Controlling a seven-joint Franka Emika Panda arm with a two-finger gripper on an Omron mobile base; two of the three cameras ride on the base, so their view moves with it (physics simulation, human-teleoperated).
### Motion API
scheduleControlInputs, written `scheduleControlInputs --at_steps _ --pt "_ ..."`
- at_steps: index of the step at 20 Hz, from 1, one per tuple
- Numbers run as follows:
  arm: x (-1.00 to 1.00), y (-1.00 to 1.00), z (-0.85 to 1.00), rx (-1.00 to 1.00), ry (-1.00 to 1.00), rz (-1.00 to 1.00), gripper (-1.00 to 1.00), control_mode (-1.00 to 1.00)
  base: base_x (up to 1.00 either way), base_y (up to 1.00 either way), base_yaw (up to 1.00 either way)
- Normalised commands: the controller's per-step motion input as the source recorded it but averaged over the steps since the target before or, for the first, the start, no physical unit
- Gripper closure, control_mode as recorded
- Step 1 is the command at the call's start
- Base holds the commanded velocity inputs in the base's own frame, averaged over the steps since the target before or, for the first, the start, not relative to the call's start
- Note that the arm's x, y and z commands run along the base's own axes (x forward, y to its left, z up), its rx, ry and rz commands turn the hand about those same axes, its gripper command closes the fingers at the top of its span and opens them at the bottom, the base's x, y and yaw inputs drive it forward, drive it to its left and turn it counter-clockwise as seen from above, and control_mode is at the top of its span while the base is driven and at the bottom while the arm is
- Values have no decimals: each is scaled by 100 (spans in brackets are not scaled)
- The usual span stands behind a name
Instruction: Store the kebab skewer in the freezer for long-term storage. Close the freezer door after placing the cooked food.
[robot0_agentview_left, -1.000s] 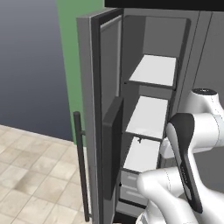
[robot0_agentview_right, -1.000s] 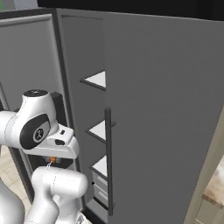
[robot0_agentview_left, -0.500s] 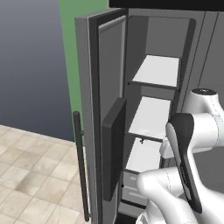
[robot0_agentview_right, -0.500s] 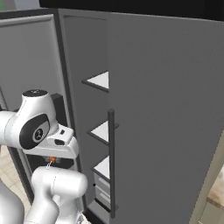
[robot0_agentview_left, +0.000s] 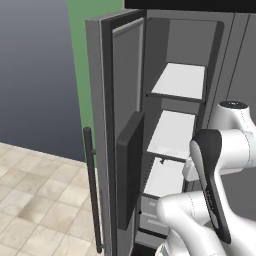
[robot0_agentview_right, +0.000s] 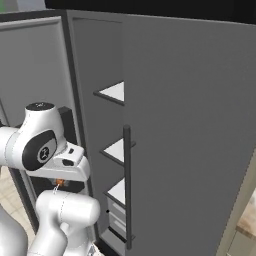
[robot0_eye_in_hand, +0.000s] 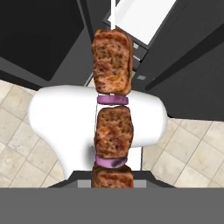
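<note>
Kebab skewer (robot0_eye_in_hand: 112, 105) sat clamped in my tool (robot0_agentview_right: 59, 184), running straight out from the closed jaws in the hand view, brown meat chunks split by purple slices over tiled floor (robot0_eye_in_hand: 199, 148). My right base view caught just an orange speck of it beneath the wrist. Left base view showed the freezer (robot0_agentview_left: 172, 125) with its freezer door (robot0_agentview_left: 117, 145) swung wide, white shelves (robot0_agentview_left: 175, 132) bare, grey drawers (robot0_agentview_left: 150, 212) below.
</note>
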Motion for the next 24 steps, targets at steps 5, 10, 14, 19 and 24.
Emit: scheduleControlInputs --at_steps 5,10,14,19,24 --pt "0 0 0 0 0 0 100 100 6 -4 -2" --pt "0 0 0 0 0 0 100 100 0 -7 -15" --pt "0 0 0 0 0 0 100 100 0 -3 -20" --pt "0 0 0 0 0 0 100 100 0 0 -20" --pt "0 0 0 0 0 0 100 100 0 0 -14"
